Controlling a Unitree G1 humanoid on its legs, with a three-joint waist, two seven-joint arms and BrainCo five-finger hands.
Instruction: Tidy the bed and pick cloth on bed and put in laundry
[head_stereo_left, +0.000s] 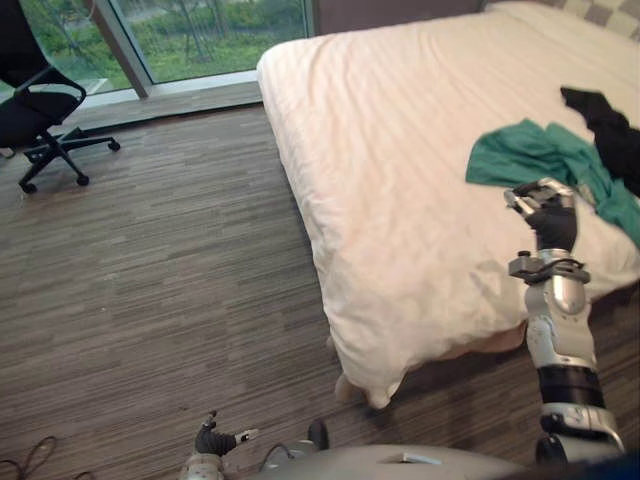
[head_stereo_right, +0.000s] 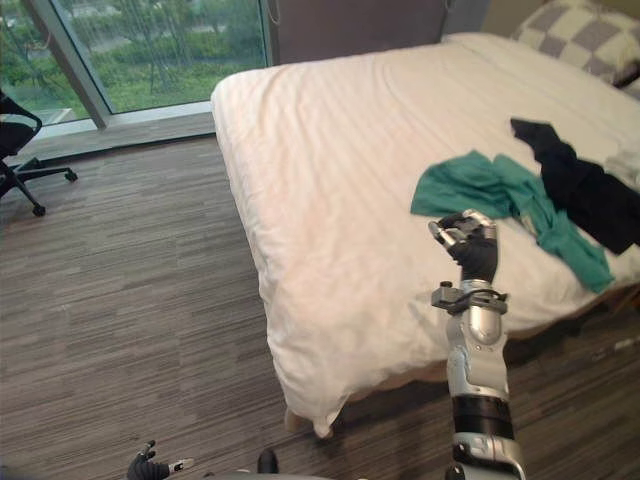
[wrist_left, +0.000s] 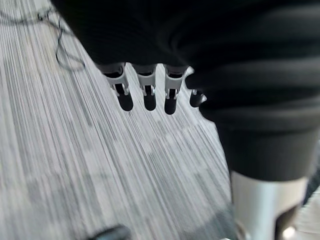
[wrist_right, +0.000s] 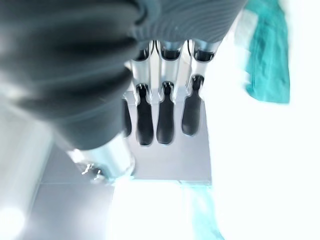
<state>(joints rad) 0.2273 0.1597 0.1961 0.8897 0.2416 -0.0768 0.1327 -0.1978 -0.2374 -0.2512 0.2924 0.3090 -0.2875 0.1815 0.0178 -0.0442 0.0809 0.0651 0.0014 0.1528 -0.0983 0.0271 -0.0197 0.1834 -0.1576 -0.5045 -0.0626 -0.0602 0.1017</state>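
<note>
The right arm rises upright, and the right hand (head_stereo_right: 468, 240) is held over the white-sheeted bed (head_stereo_right: 330, 180) with its fingers partly curled and empty, just beside the crumpled teal-green cloth (head_stereo_right: 472, 186). A black garment (head_stereo_right: 582, 188) lies against that cloth. The left hand (head_stereo_left: 213, 440) hangs low over the striped wood-grain floor (head_stereo_left: 180, 280), fingers relaxed.

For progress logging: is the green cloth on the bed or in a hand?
On the bed. The green cloth lies crumpled beside a black garment; the right hand hovers near it, partly curled and empty.
</note>
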